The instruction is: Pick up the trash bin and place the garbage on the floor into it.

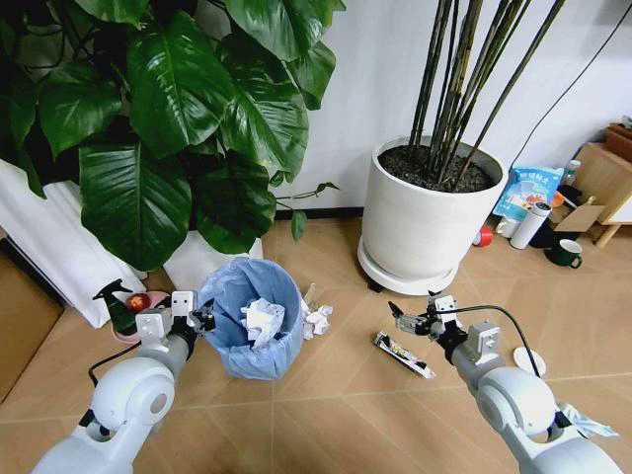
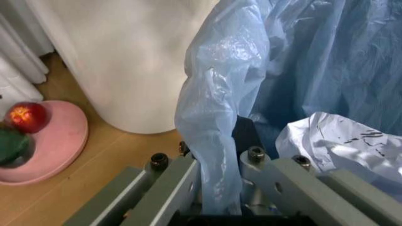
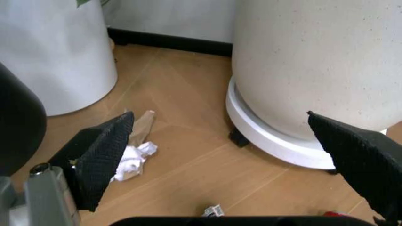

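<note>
We pinched the light, floppy bag rim of the bin (image 1: pixel 249 331) with our left gripper (image 1: pixel 201 318), and our right gripper (image 1: pixel 397 318), fingers spread, hung right of the bin over a thin wrapper (image 1: pixel 403 355).

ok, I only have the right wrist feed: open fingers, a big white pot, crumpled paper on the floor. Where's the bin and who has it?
Observer: The left gripper is shut on the rim of the trash bin, pinching its blue bag liner.
Operator: Anything in the bin?
Observer: Yes, crumpled white paper lies inside.
Operator: Other litter near me?
Observer: A dark snack wrapper lies on the floor just below the right gripper, which is open.
</note>
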Robot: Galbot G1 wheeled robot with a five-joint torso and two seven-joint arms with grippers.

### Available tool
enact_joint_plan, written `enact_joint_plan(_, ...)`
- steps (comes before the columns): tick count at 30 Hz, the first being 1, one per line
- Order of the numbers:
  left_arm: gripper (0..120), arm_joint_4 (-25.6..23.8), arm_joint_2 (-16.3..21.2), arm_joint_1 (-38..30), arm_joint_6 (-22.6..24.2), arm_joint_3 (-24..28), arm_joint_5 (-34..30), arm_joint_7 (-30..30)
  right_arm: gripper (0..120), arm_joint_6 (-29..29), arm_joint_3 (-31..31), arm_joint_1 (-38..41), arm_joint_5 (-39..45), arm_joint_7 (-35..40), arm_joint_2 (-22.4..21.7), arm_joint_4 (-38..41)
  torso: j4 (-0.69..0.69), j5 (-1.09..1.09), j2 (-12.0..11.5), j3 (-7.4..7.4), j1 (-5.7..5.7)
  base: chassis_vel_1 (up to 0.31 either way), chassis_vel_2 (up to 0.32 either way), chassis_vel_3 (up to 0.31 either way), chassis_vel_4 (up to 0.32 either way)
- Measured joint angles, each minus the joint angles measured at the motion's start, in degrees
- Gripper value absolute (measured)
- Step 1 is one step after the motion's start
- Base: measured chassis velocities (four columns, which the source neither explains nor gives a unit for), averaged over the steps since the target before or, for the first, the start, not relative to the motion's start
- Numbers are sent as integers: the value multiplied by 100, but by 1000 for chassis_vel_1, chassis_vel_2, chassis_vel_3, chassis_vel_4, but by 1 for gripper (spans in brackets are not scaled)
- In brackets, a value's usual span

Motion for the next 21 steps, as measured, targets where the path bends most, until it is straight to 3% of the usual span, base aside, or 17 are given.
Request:
enact_joint_plan(12, 0, -6, -17, 6, -3, -4, -3, -12, 100, 20, -103, 86, 9, -120, -76, -141, 0, -1, 0, 0, 0, -63, 76, 73, -81)
enact_joint_plan(21, 0, -321, 5, 492, -52, -282, -2, -108, 100, 513, -1716, 1378, -66, -1147, -459, -1677, 0, -2, 0, -1, -1, -14, 10, 9, -19)
